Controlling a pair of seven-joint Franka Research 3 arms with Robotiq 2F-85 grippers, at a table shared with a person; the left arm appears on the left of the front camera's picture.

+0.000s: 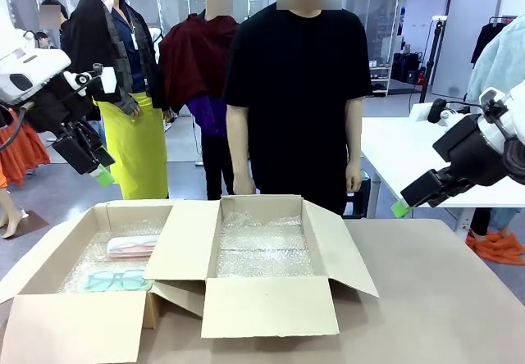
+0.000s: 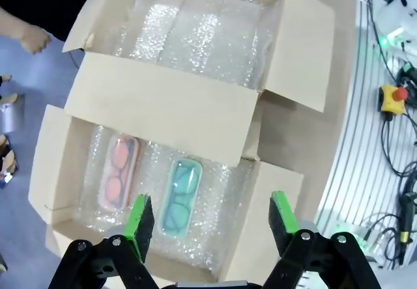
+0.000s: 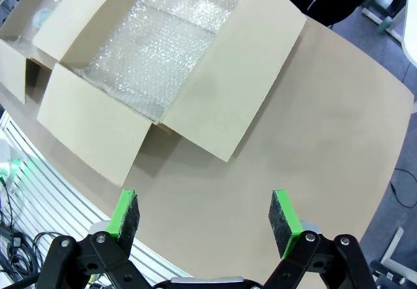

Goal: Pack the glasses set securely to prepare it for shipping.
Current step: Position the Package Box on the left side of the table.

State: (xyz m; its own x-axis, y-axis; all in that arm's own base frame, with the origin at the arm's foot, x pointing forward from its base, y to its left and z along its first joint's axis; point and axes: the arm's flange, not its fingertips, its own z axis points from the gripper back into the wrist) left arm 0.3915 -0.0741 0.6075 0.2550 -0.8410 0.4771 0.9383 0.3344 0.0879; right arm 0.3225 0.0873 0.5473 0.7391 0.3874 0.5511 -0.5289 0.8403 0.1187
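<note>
Front view: two open cardboard boxes side by side; the left box (image 1: 49, 278) holds the pink case (image 1: 131, 247) and, nearer, the teal case (image 1: 115, 280) on bubble wrap.

Left wrist view: left gripper (image 2: 212, 220) spread empty above them (raised flaps crowd any descent).

Right wrist view: right gripper (image 3: 205, 217) spread empty over bare table (image 3: 313, 126). Closing flaps seems next.

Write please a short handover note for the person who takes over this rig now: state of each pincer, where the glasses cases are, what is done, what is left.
Left pincer: open, empty, raised above the left box.
Right pincer: open, empty, raised over bare table.
Pink glasses case and teal glasses case: side by side on bubble wrap inside the left box.
Right box: open, lined with bubble wrap, nothing else visible in it.
Done: both cases in a box.
Left: probably cover the cases and close the flaps; both boxes are open.
</note>
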